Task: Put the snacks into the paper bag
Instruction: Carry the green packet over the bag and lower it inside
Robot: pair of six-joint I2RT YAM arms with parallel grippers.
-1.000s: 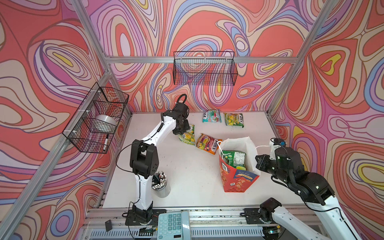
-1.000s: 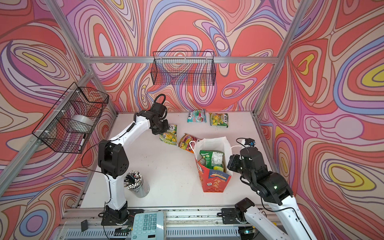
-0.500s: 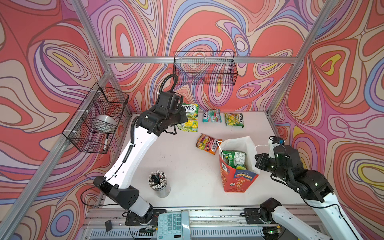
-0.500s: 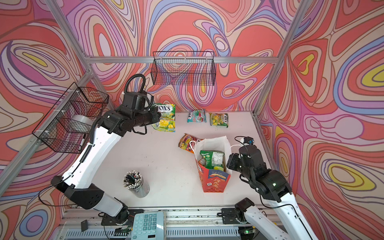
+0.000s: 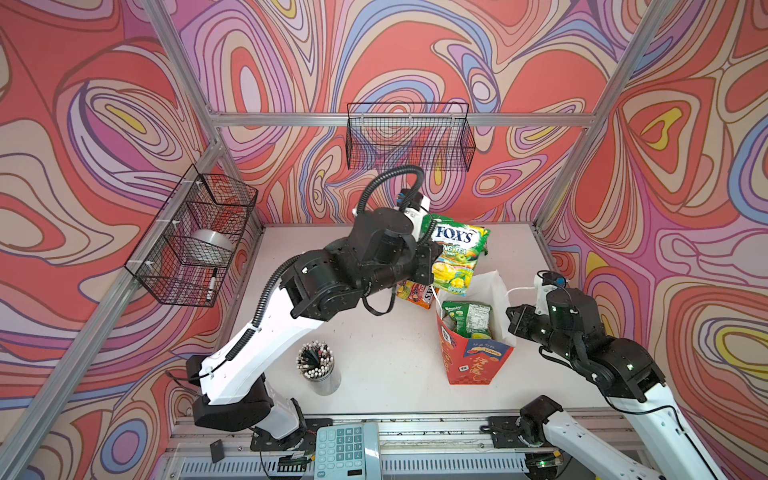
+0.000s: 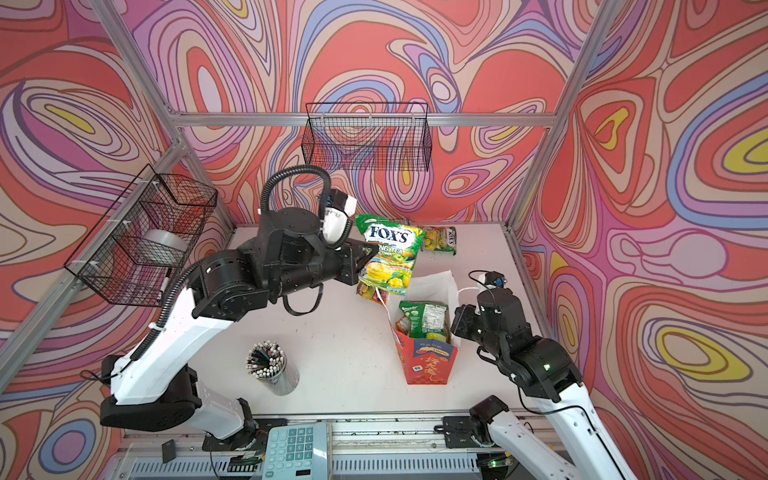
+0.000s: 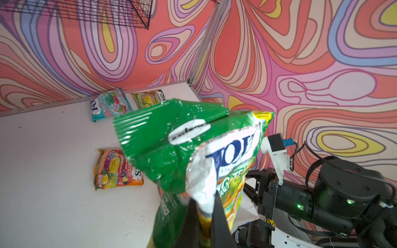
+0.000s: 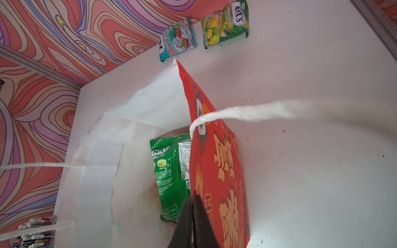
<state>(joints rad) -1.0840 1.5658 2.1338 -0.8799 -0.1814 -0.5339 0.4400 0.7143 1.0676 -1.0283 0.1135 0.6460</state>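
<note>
One green pouch [image 5: 457, 257], lying on the table [image 5: 374, 332] a second ago, now hangs clamped in our left gripper [image 6: 370, 252] just above the far-left rim of the paper bag [image 5: 473, 361]. Our right gripper [image 8: 193, 214] stays pinched on the bag's right wall, so the drop looks close.

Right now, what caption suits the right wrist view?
Right end effector pinches the paper bag wall; green pouch inside, teal pouch and yellow-green pouch beyond.

Glossy plastic pouch [image 5: 457, 257], matt paper bag [image 5: 478, 365]
</note>
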